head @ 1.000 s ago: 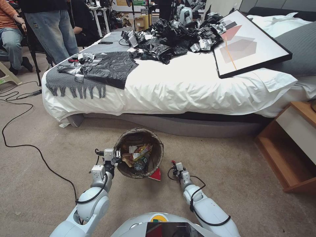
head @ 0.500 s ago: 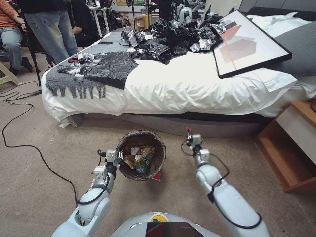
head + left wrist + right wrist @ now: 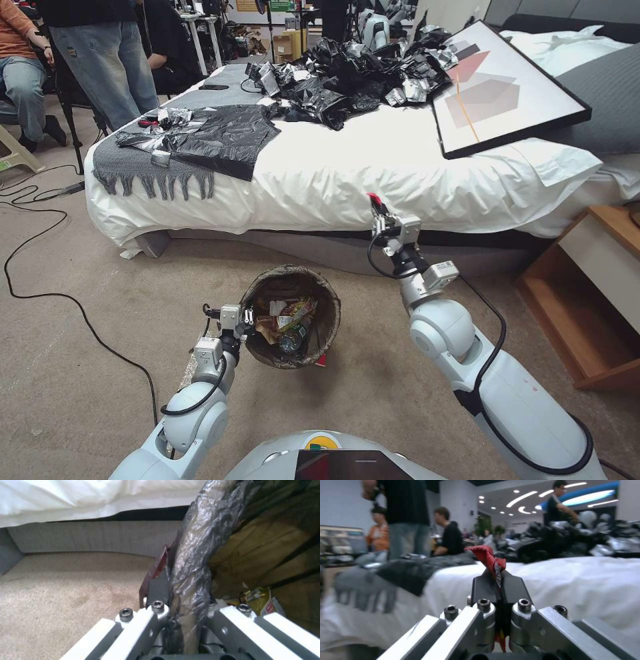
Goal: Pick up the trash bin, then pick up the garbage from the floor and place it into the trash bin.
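Note:
The trash bin (image 3: pixel 320 313), lined with a dark bag, hangs tilted over the floor (image 3: pixel 100 373) in front of me. My left gripper (image 3: pixel 244 319) is shut on its left rim; the left wrist view shows the fingers (image 3: pixel 158 587) clamping the crinkled liner (image 3: pixel 193 562). Inside lies garbage: a yellow wrapper (image 3: pixel 293 312), a clear bottle (image 3: pixel 291 338) and brown paper (image 3: pixel 263 328). My right gripper (image 3: pixel 379 212) is raised to mattress height right of the bin, shut on a small red packet (image 3: pixel 373 198), (image 3: pixel 488 556). A flat red piece (image 3: pixel 322 361) peeks from under the bin.
A white bed (image 3: pixel 373 180) with heaped black plastic bags (image 3: pixel 360 77) and a framed picture (image 3: pixel 500 87) stands just ahead. A wooden nightstand (image 3: pixel 587 300) is at the right, and a black cable (image 3: pixel 73 300) snakes over the carpet at the left. People stand beyond the bed.
My right arm has swung up from the carpet beside the bin to bed-edge height with the red packet in its grip. The bin, held by the left gripper, has shifted slightly right.

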{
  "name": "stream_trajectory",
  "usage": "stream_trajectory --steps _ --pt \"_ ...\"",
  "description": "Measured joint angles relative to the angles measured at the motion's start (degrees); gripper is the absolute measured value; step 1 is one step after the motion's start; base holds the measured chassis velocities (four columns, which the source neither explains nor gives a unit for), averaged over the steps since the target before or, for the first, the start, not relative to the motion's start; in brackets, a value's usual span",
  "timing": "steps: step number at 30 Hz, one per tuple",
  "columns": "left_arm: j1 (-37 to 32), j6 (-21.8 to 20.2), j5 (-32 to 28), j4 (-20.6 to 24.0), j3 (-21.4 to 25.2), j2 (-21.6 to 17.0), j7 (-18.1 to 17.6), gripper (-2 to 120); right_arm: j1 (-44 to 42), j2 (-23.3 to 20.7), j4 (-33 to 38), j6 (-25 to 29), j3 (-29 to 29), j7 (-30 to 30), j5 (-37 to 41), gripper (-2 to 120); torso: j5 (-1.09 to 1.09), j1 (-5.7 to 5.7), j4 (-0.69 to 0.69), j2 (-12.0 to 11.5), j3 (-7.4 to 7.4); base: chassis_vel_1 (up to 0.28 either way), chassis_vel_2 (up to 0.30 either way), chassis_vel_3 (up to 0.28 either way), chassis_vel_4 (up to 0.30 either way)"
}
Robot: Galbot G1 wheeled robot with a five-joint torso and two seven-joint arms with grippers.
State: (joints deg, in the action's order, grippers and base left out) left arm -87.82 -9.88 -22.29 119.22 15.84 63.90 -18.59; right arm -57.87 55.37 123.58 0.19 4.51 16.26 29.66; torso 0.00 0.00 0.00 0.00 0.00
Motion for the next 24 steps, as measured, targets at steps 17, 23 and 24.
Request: stream_trajectory --steps 17,23,24 --pt "1.1 -0.3 -0.2 -0.4 -0.1 0.1 -0.1 3 7.1 -0.5 -2.1 2.4 -20.3 -4.4 2.7 0 -0.01 0.00 0.00 0.0 0.00 0.000 0.000 0.000 0.000" --pt "1.1 -0.3 -0.4 -0.4 0.0 -0.1 -0.1 3 5.5 0.2 -4.1 2.3 -24.4 -4.7 0.5 0 -0.01 0.00 0.00 0.0 0.00 0.000 0.000 0.000 0.000" --pt "1.1 -0.3 -0.4 -0.3 0.0 -0.1 -0.1 3 5.1 0.3 -4.7 2.3 -25.0 -4.8 -0.1 0 -0.01 0.00 0.00 0.0 0.00 0.000 0.000 0.000 0.000"
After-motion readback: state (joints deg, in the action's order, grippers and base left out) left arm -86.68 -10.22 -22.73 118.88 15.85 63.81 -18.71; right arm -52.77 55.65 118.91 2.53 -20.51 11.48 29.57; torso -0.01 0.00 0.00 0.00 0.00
